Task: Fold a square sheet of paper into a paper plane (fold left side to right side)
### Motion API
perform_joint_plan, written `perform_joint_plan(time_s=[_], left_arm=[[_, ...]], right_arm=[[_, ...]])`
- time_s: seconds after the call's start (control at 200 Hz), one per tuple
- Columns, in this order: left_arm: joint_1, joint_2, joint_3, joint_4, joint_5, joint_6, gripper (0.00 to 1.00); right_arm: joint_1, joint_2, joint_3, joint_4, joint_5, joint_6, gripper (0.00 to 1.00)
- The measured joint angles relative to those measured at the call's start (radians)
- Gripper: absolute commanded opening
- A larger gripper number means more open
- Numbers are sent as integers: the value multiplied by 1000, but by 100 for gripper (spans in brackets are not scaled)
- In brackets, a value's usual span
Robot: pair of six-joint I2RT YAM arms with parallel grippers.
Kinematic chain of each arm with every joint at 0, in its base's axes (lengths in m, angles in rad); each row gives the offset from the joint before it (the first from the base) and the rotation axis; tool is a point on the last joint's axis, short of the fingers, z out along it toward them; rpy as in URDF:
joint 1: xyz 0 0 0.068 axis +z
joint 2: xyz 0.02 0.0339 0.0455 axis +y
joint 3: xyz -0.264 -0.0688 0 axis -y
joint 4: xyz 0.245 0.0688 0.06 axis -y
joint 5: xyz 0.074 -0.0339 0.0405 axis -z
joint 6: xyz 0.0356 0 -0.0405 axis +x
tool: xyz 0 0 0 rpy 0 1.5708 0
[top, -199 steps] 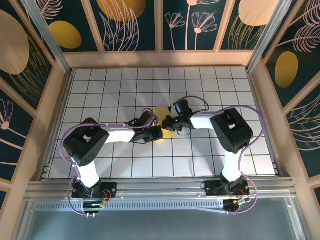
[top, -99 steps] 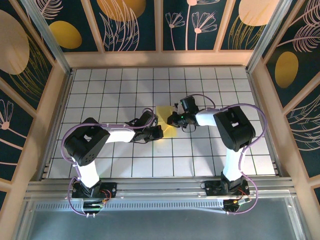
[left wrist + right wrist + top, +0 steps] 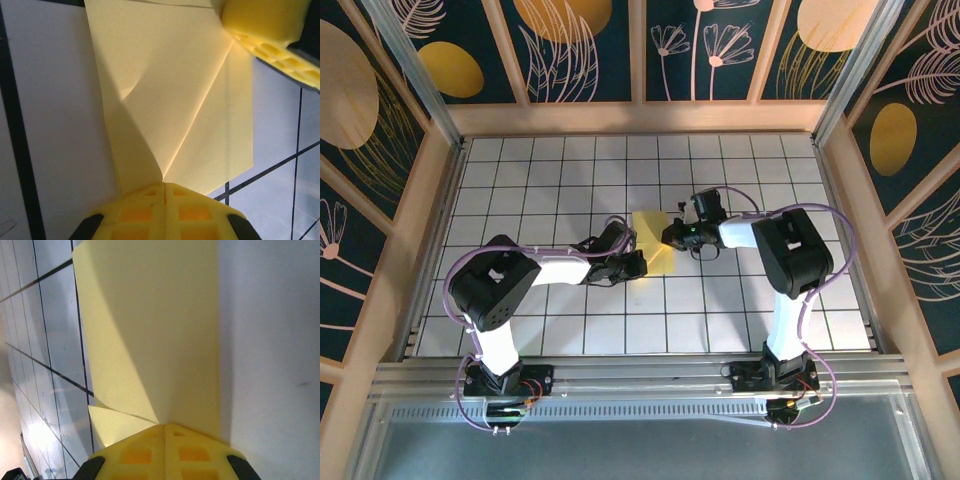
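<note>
The square sheet of paper (image 3: 651,224) lies folded on the white grid table, yellow, near the middle between my two grippers. In the left wrist view the square sheet of paper (image 3: 165,90) shows a diagonal edge running from my left gripper (image 3: 164,184) up to the right gripper's yellow fingers (image 3: 265,30). A curled layer rises on its left side. My left gripper (image 3: 643,264) is shut with its tips against the sheet's near corner. My right gripper (image 3: 669,238) is shut too. Its tips (image 3: 164,426) rest on the square sheet of paper (image 3: 150,330), with a lower layer peeking out at the left.
The table (image 3: 560,180) is a white tiled surface with black grid lines. Wooden posts and dark painted wall panels (image 3: 590,40) close it in on three sides. A metal rail (image 3: 640,375) runs along the near edge by both arm bases.
My right gripper has slid to the right, away from the left gripper, and more of the yellow sheet shows between them. The left gripper has stayed in place.
</note>
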Motion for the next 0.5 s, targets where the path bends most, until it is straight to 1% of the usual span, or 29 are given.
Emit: perform_joint_plan(time_s=[0.27,0.38,0.5], left_arm=[[0,1,1,0,3,0,1],[1,1,1,0,4,0,1],[1,1,1,0,4,0,1]], right_arm=[[-58,3,25,-15,50,-20,0],[-51,-7,25,-24,57,-19,0],[-16,-34,25,-24,56,-14,0]])
